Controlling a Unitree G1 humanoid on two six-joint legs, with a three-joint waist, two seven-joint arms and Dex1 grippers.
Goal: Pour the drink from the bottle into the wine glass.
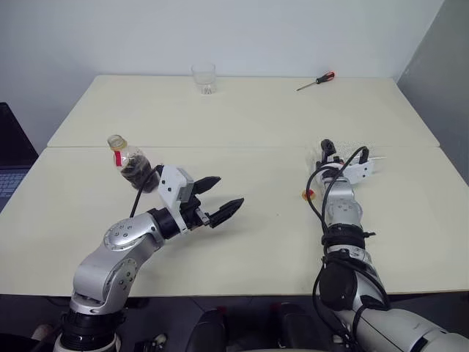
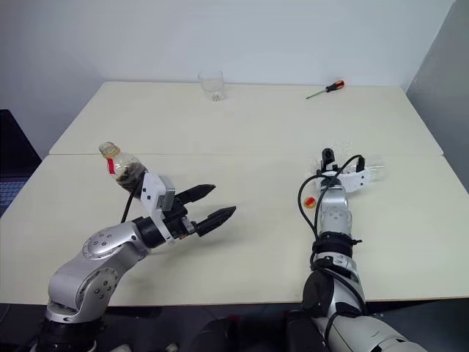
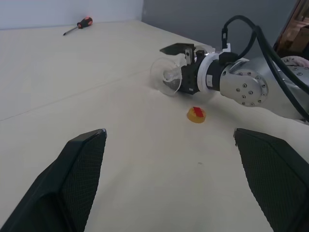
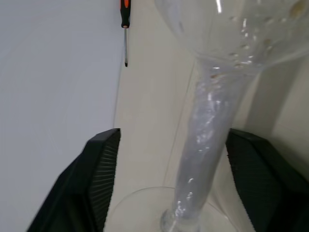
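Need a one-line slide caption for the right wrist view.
Black fingers flank the stem of the wine glass, not yet closed on it; screwdriver beyond.

My wine glass (image 4: 207, 125) is clear and glossy, its stem speckled with droplets; my gripper fingers (image 3: 82, 169) are matt black with a fine cross-hatched texture. The table (image 1: 256, 125) is smooth, matt cream. The bottle (image 1: 132, 165) looks like clear shiny plastic, the tumbler (image 1: 204, 78) clear too
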